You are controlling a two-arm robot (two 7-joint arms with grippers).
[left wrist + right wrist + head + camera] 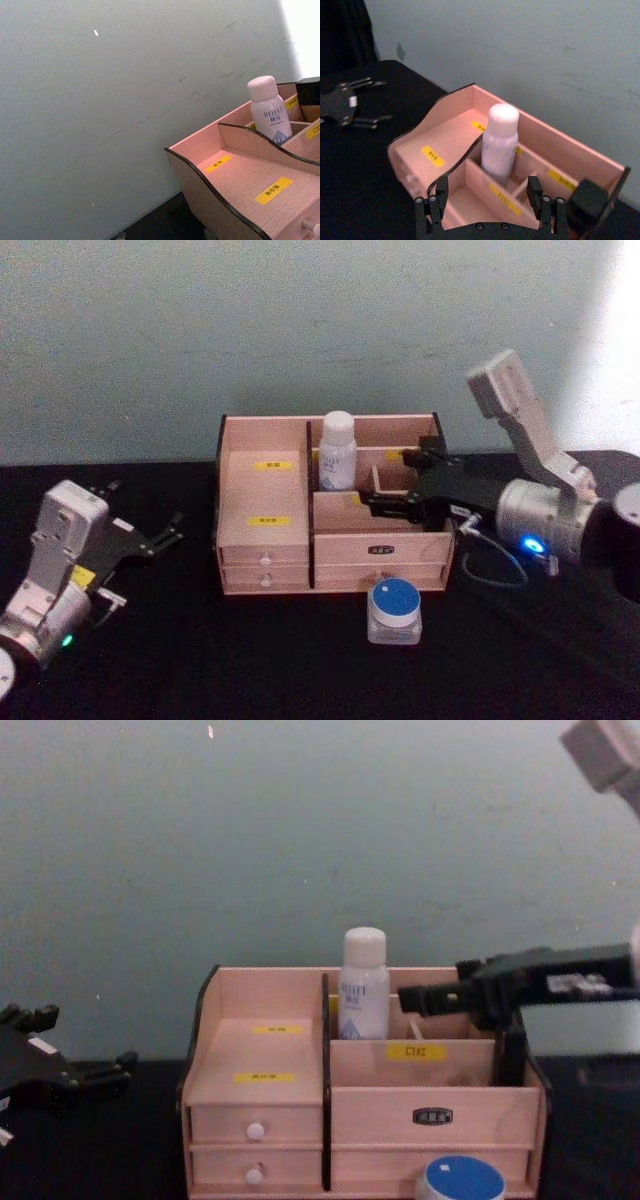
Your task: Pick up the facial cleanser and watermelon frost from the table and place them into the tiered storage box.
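Note:
The facial cleanser (337,448), a white bottle with a white cap, stands upright in a rear compartment of the tiered storage box (260,498). It also shows in the chest view (363,985) and in both wrist views (269,115) (500,137). My right gripper (392,478) hovers open over the box's right half, just right of the bottle, holding nothing (487,185). The watermelon frost (394,612), a small clear jar with a blue lid, sits on the table in front of the box. My left gripper (148,508) rests open at the far left.
The box (430,1080) sits mid-table on black cloth against a pale green wall. Its drawers with white knobs (255,1130) are closed. A loose cable (490,555) hangs from my right arm beside the box's right wall. Open cloth lies left and right of the jar.

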